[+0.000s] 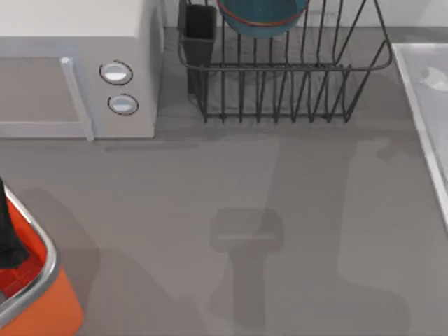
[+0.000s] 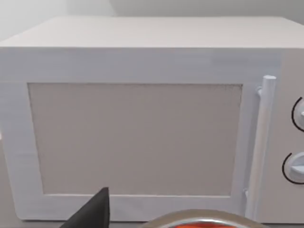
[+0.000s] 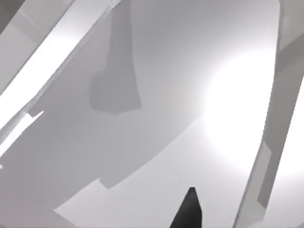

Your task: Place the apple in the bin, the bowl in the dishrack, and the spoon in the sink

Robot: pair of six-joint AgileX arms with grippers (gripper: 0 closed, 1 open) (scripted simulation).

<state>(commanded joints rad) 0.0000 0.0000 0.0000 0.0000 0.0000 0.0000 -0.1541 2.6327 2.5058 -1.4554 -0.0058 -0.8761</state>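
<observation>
Your left arm (image 1: 8, 234) shows in the top view as a dark shape at the far left edge, low on that side. In your left wrist view, one black fingertip (image 2: 95, 211) of the left tool pokes up at the lower edge, and you cannot tell from it whether the fingers are apart or together. In your right wrist view, one dark fingertip (image 3: 189, 211) of the right tool juts in at the lower edge, its spread likewise unclear.

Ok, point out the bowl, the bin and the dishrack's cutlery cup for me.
bowl (image 1: 262, 17): top view, teal inside wall, in the rack.
bin (image 1: 43, 245): top view, silver-grey metal rim.
cutlery cup (image 1: 200, 49): top view, dark side wall at the dishrack's (image 1: 294, 91) left corner.
</observation>
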